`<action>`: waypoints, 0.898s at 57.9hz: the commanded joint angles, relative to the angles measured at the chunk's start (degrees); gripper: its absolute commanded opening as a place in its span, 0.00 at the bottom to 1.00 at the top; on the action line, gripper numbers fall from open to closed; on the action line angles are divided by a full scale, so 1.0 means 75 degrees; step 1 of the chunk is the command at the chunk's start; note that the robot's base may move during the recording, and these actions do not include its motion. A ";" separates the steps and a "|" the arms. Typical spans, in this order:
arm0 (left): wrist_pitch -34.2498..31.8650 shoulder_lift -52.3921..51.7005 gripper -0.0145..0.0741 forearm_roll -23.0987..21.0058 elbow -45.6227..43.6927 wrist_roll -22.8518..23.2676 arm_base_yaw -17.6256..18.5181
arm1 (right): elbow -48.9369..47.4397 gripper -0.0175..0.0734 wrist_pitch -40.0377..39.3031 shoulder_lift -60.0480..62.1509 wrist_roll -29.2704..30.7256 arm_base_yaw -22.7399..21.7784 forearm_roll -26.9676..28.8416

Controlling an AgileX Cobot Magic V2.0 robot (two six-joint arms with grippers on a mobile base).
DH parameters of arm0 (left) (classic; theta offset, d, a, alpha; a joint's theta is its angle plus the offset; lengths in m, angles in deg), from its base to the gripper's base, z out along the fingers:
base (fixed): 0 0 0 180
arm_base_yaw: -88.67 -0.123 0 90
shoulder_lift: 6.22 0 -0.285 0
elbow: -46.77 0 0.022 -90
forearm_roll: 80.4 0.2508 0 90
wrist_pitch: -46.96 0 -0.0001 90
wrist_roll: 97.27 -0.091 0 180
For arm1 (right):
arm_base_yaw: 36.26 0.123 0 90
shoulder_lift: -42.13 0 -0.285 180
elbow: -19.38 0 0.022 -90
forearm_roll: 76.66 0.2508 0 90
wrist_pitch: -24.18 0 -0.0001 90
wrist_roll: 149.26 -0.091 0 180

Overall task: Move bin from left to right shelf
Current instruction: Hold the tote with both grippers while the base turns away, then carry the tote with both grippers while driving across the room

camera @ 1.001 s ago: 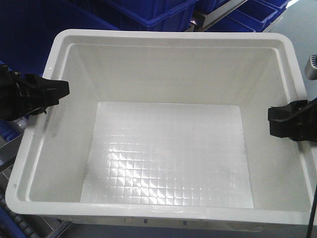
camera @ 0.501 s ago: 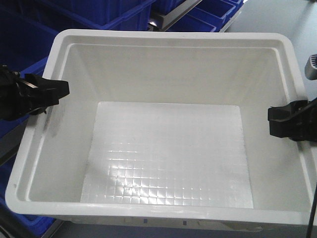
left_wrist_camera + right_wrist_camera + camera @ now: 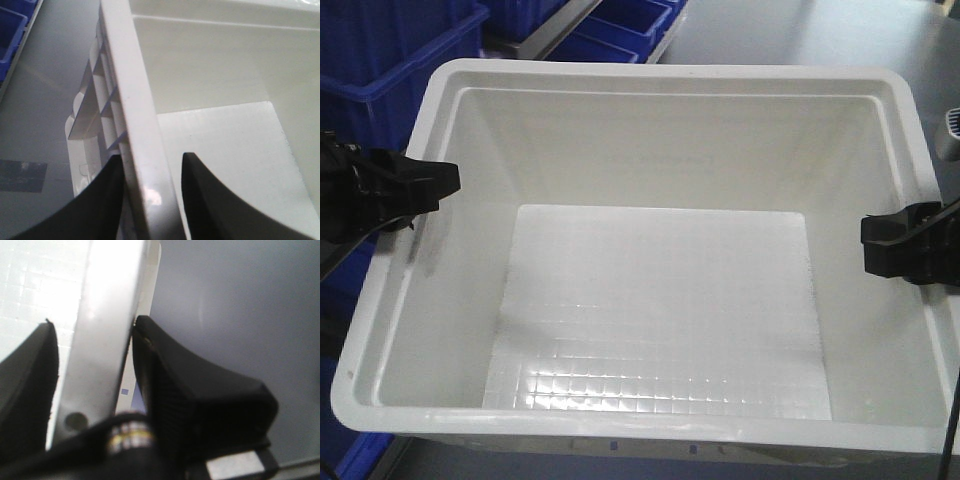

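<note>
Two grippers: one is set on each side wall of the bin point(image 3: 660, 72), and the white bin is gripped between them.
Bin position: the middle of the front view is filled by it, open side up and seen from above. Blue crates point(image 3: 390, 60) are seen beyond its far left corner and a grey floor point(image 3: 800, 30) beyond its far right corner.
Bin inside: nothing is seen in it. A moulded grid of small squares is shown on the bottom, with light reflected off the near part.
Left side: the left gripper point(image 3: 448, 182) is placed over the left rim, roughly halfway along that wall.
Left jaws: in the left wrist view the rim is straddled. One black finger point(image 3: 102, 200) is laid against the ribbed outside and the other is laid at the inner wall. The jaws are drawn in to about the rim's thickness and clamped on it.
Right side: the right gripper point(image 3: 872, 242) is placed over the right rim, slightly nearer the camera than its partner.
Right jaws: in the right wrist view the outer finger point(image 3: 190, 390) is pressed to the outside of the rim and the inner finger point(image 3: 30, 375) is set on the inside. The rim is pinched between them, though the view is blurred.
Support: whether the bin's underside is resting on anything cannot be told.
Background rail: a grey metal rail point(image 3: 535, 35) is seen among the crates at the top.
</note>
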 commanded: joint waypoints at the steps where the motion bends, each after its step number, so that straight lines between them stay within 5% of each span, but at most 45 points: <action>1: 0.0145 -0.0283 0.16 -0.0826 -0.0329 -0.0185 0.0143 | -0.0333 0.19 -0.1176 0.0139 -0.0086 0.0032 0.0557; 52: 0.0145 -0.0283 0.16 -0.0826 -0.0329 -0.0185 0.0143 | -0.0333 0.19 -0.1154 0.0139 -0.0086 0.0032 0.0557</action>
